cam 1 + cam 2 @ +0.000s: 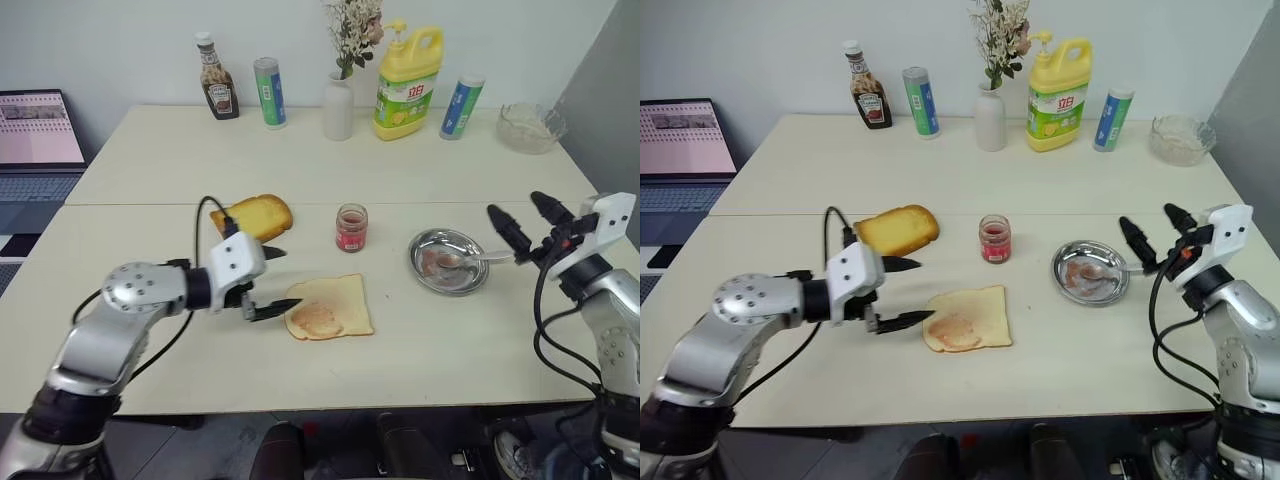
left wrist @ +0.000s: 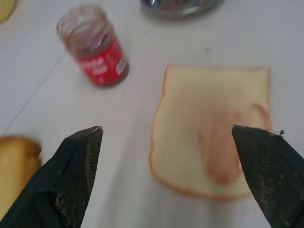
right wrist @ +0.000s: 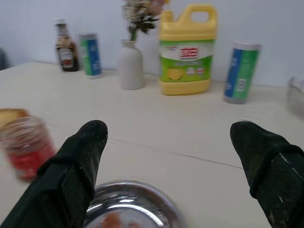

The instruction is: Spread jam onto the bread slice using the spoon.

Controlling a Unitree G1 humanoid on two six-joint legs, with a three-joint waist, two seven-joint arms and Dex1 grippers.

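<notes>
The bread slice (image 1: 330, 307) lies flat near the table's front, with a pinkish smear of jam (image 1: 315, 319) on its near left part. My left gripper (image 1: 291, 278) hovers open just left of the slice, its fingers pointing at the slice's left edge with nothing between them. The small jam jar (image 1: 351, 227) stands behind the bread. The spoon (image 1: 478, 258) rests in the round steel dish (image 1: 449, 282), handle toward the right. My right gripper (image 1: 513, 205) is raised to the right of the dish, open and empty.
A thick golden toasted slice (image 1: 255, 216) lies left of the jar. Along the back stand a sauce bottle (image 1: 215, 90), two cans (image 1: 269, 92), a vase (image 1: 339, 105), a yellow jug (image 1: 408, 82) and a glass bowl (image 1: 530, 127). A laptop (image 1: 38, 140) sits far left.
</notes>
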